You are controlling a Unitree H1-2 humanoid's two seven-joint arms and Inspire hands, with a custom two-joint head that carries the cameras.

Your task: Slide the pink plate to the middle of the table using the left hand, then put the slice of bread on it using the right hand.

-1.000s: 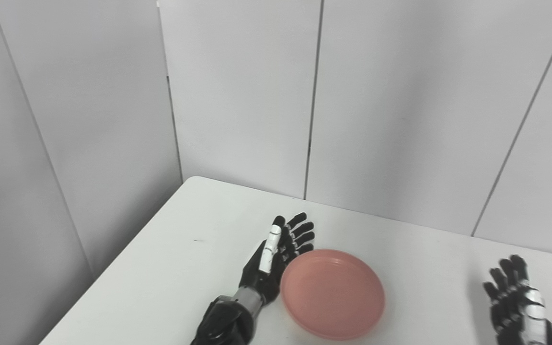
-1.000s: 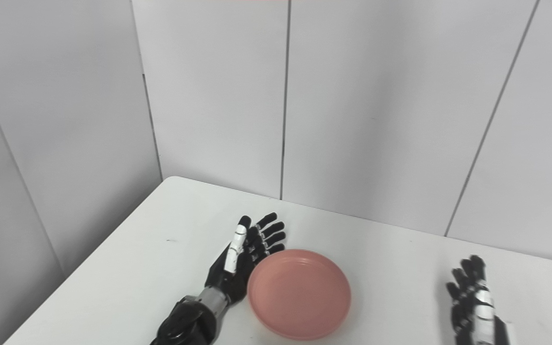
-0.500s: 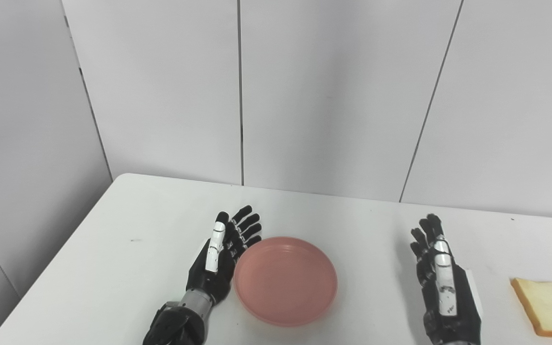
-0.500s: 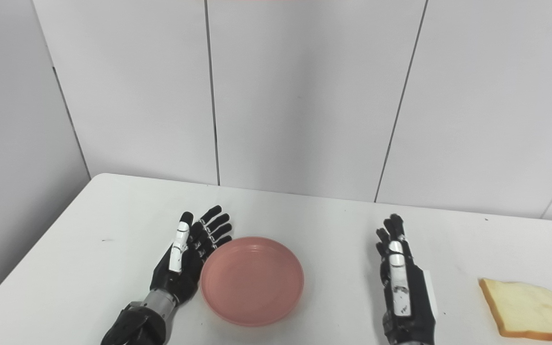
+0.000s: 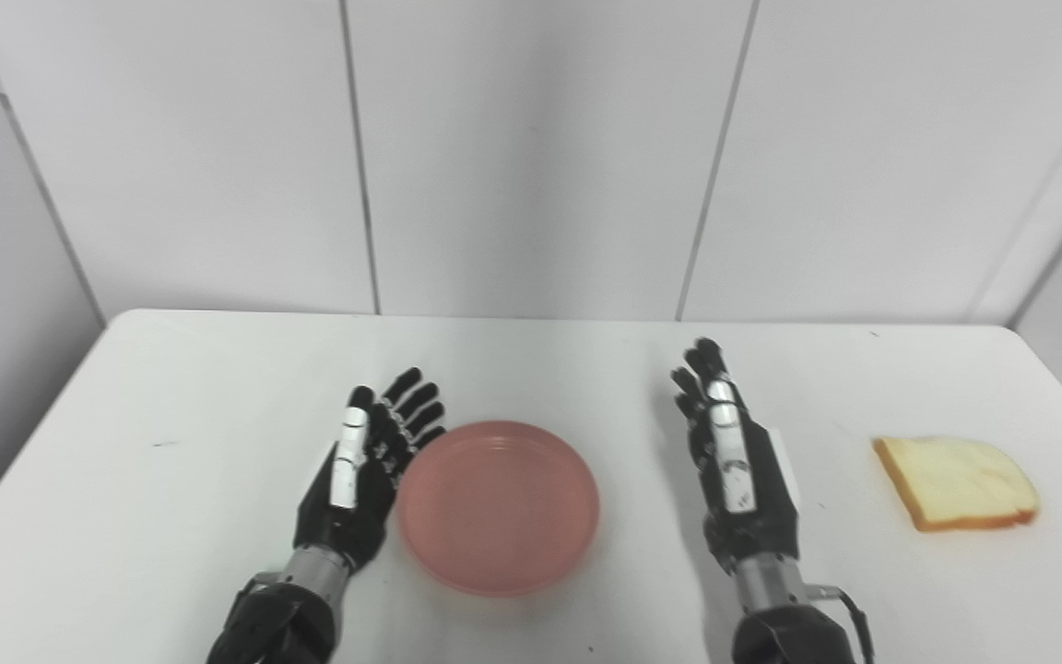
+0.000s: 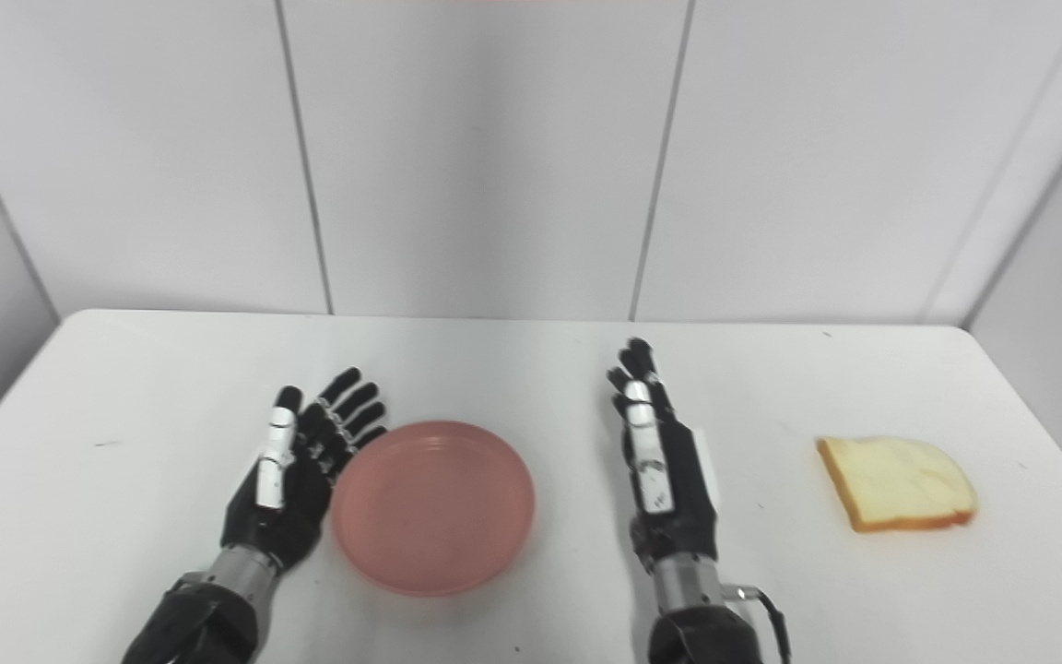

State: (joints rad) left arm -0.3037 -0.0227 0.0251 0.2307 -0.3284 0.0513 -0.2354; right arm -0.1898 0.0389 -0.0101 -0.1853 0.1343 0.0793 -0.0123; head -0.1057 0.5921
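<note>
Both forearms are cut off by the bottom edge of the views, so only the wrists and hands show. Whether the left hand's palm edge actually presses the plate rim or only stands against it is hard to make out, since the two meet in one dark line.

The black, white-striped left hand [image 5: 360, 470] stands on its edge with the fingers spread and stretched forward, holding nothing, right at the left rim of the round, shallow pink plastic plate [image 5: 498, 505]. The black right hand [image 5: 736, 466] also stands edge-on with straight, nearly parallel fingers pointing toward the far wall; it grips nothing and is well apart from the plate, to its right. The plate sits flat and bare between the two hands, a little left of the table's centre and toward the near edge.

The pale, crusted slice of bread [image 5: 955, 482] lies flat on the right part of the table, apart from the right hand and short of the table's right edge.

The smooth white table [image 5: 171, 387] has rounded far corners and a few tiny dark specks on its left side. Behind it stands a plain pale grey wall of panels [image 5: 531, 157] split by thin dark vertical seams, with angled side panels at both edges.
</note>
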